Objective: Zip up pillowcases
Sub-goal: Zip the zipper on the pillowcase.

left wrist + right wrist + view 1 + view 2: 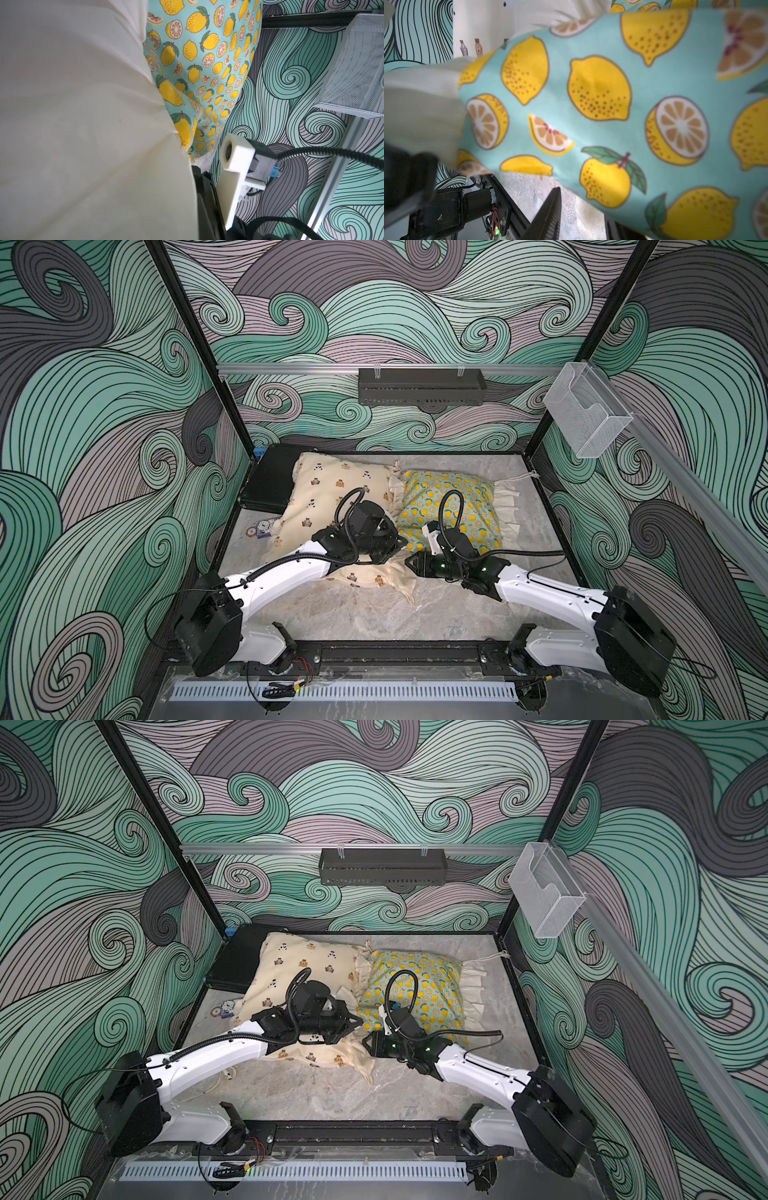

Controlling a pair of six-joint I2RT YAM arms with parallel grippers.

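Both pillowcases lie on the bench (374,614), toward its rear. The cream bear pillowcase (328,489) (299,965) sits on the left, with its far corner over the flat black case (268,481). The teal lemon pillowcase (457,497) (428,977) is just beside it on the right, and the bear pillowcase's ruffled edge touches it.

Your left gripper (400,548) (356,1019) reaches across the near part of the bear pillowcase. Its tips are at the gap between the two pillows and its jaws are closed tight. Cream fabric (83,124) fills most of the left wrist view with the lemon print beyond it, so the jaws may have a pinch of cloth, but you cannot confirm that.

Your right gripper (409,562) (366,1042) comes in low from the right. It points at the near corner of the lemon pillowcase and nearly meets the left gripper's tips. In the right wrist view the lemon print fills the frame, and one ribbed finger (548,214) stands against the bench below it. The opposite finger is partly hidden behind fabric. These jaws stand partly open, but you cannot tell whether they hold anything.
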